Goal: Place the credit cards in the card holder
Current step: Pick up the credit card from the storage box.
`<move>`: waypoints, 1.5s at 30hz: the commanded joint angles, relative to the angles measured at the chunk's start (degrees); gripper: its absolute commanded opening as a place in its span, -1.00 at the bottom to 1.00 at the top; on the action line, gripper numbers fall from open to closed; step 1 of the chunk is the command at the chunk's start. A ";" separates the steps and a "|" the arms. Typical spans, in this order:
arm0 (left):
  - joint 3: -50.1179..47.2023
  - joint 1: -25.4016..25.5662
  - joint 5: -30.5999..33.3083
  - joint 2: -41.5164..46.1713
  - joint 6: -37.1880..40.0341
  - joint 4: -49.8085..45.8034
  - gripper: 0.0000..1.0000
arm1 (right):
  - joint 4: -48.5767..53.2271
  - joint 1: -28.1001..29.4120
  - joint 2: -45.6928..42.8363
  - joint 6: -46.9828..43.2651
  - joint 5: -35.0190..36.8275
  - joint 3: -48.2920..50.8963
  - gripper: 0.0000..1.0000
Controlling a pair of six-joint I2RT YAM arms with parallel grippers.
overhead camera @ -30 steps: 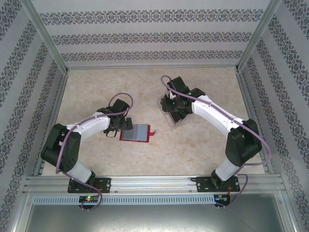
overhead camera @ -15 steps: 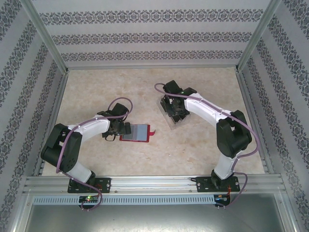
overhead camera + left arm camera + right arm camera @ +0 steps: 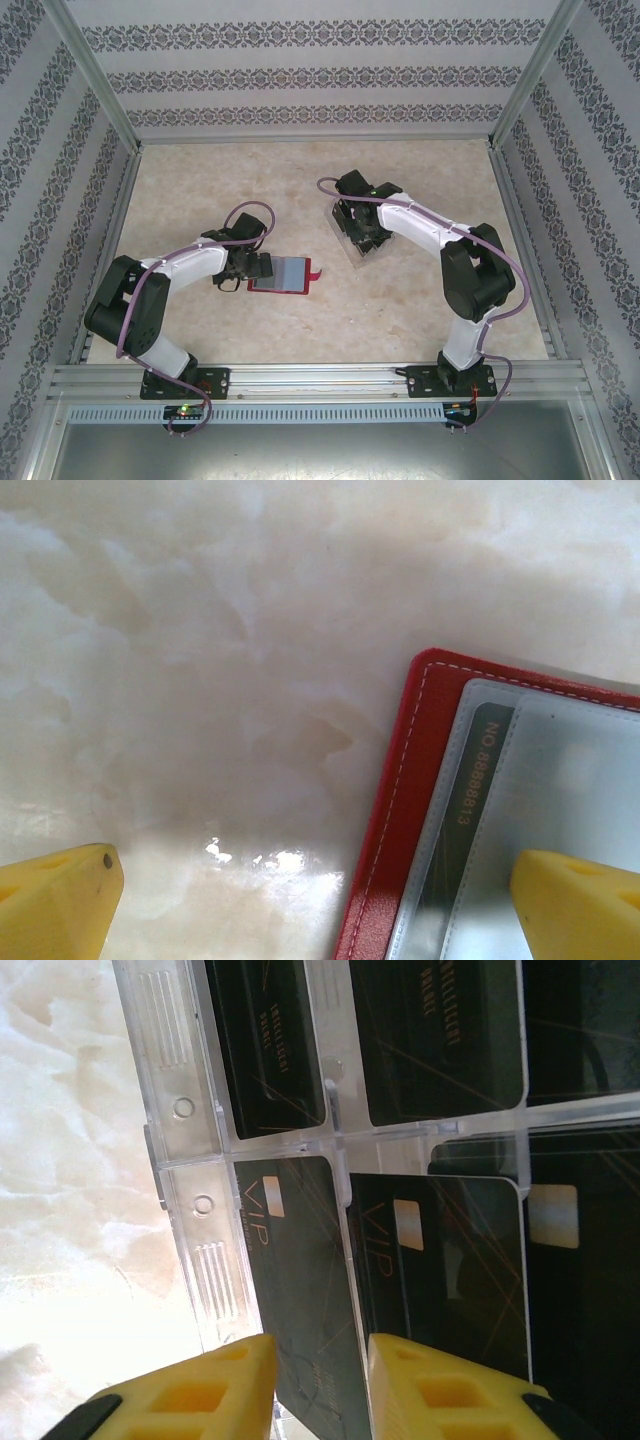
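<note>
Black on clear: picking a card [image 3: 300, 1290] from rack [image 3: 190, 1110] with right gripper [image 3: 322, 1360], jaws narrow astride it, hold unsure. Left gripper [image 3: 315, 880] wide, empty, over wallet [image 3: 400, 810]. Next: pinch, lift straight.

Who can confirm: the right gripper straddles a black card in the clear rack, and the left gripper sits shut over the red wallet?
The left gripper is wide open, not shut, over the red wallet; the left wrist view shows it. The right gripper straddles a black card in the clear rack.
</note>
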State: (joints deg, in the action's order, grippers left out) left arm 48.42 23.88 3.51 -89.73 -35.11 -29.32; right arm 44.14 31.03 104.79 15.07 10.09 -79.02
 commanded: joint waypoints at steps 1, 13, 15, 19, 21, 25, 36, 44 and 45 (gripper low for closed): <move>-0.71 -0.16 -0.08 0.34 0.03 0.49 1.00 | 1.10 0.77 0.76 -0.39 0.51 -0.67 -0.47; -0.74 -0.22 -0.18 0.41 -0.02 0.49 1.00 | 0.51 0.62 0.68 0.08 -1.89 -0.34 -0.75; -0.65 -0.25 -0.34 0.35 0.05 0.50 1.00 | 0.51 0.32 0.59 0.11 -2.88 -0.43 -0.81; -0.52 -0.25 -0.43 0.25 0.13 0.32 1.00 | 0.42 -0.46 0.25 0.20 -5.66 -0.54 -0.90; -0.48 -0.19 -0.52 0.25 0.24 0.28 1.00 | 0.27 -1.03 -0.02 0.27 -7.30 -0.52 -0.96; -0.42 -0.22 -0.43 0.24 0.24 0.01 1.00 | 0.03 -2.09 -0.43 0.31 -10.14 -0.52 -1.00; -0.77 -0.20 0.31 0.74 -0.23 -1.06 1.00 | 0.38 -2.90 -7.89 1.31 -12.28 -2.00 -1.00; 2.62 -0.24 2.58 2.08 -0.66 -3.24 1.00 | -4.14 -2.26 -14.30 7.54 -19.75 0.54 -1.00; 3.26 -0.25 3.00 2.44 -0.52 -3.56 1.00 | -6.16 -1.83 -15.15 9.18 -21.15 1.76 -1.00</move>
State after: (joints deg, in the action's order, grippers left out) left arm 49.08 23.88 4.10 -89.45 -35.14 -30.30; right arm 41.54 28.64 92.14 19.57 -6.15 -79.26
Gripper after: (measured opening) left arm 0.999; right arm 0.054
